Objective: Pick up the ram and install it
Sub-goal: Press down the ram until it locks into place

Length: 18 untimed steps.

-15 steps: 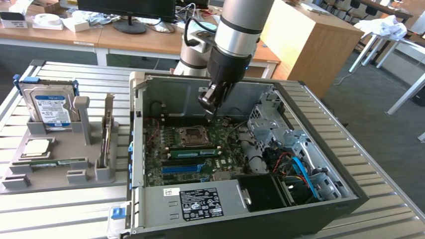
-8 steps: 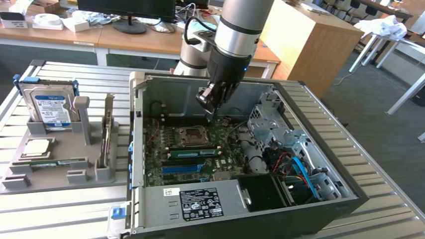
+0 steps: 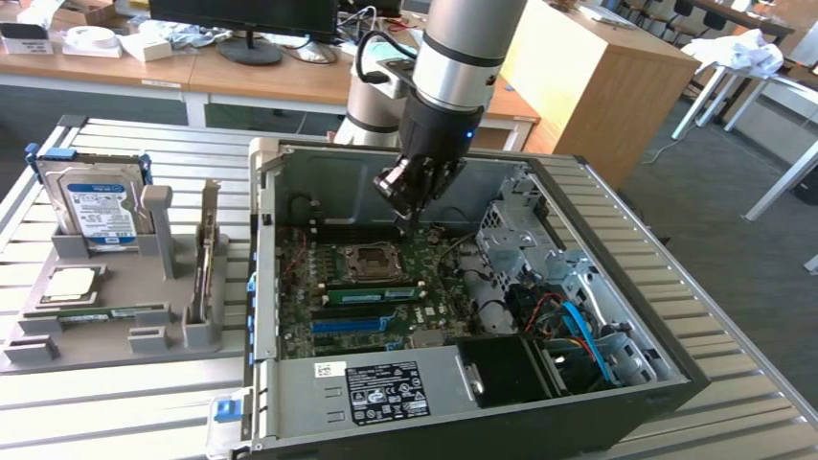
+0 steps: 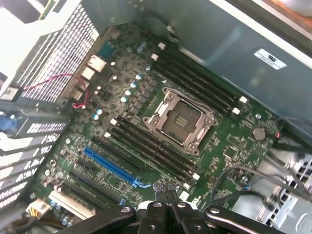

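**Jaws shut over the open case, ram in its holder outside**

The gripper (image 3: 406, 206) hangs inside the open computer case (image 3: 266, 287), above the motherboard (image 4: 146, 92). The jaws are clenched together, and I see nothing between them. In the wrist view the gripper (image 4: 166, 195) is close over the black memory slots (image 4: 151, 151), which lie between the processor socket (image 4: 181, 119) and the long blue slot (image 4: 109, 165). One of these memory slots holds a green memory stick.

The ram (image 3: 96, 314) is well apart from the gripper. It lies flat in the grey holder (image 3: 128, 283) on the counter (image 3: 115, 407), at the exterior view's left of the case, below the hard drive (image 3: 100, 206) that stands upright in the same holder.

About how the ram will handle, I judge that it is light, thin and stiff, so its weight is no problem but it gives little surface for holding. It is probably fragile at the chips and along the contact edge, and it would not like bending or twisting. The best place to take hold seems to be the two long flat faces near the middle of its length, with the contact edge left free. The board is smooth, so a grip that is off centre could let it tilt or slip. The slot is narrow, therefore the stick must be held straight.
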Available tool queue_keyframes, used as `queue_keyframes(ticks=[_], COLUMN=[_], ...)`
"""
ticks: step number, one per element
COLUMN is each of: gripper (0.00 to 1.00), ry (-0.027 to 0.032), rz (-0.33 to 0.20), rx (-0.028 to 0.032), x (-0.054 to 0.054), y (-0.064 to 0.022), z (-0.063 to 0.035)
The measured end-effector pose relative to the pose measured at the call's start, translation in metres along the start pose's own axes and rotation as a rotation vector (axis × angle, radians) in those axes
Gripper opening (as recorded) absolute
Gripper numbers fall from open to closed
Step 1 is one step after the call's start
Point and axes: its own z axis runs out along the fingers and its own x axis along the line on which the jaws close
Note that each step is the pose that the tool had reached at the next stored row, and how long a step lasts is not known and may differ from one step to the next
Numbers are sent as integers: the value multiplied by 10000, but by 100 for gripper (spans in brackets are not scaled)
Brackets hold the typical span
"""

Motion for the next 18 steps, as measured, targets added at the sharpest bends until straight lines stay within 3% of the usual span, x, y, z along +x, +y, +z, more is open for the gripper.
queue_keyframes(ticks=[18], gripper=[10], ry=[-99], rz=[2456], rx=[45], x=[2], y=[1], z=[17])
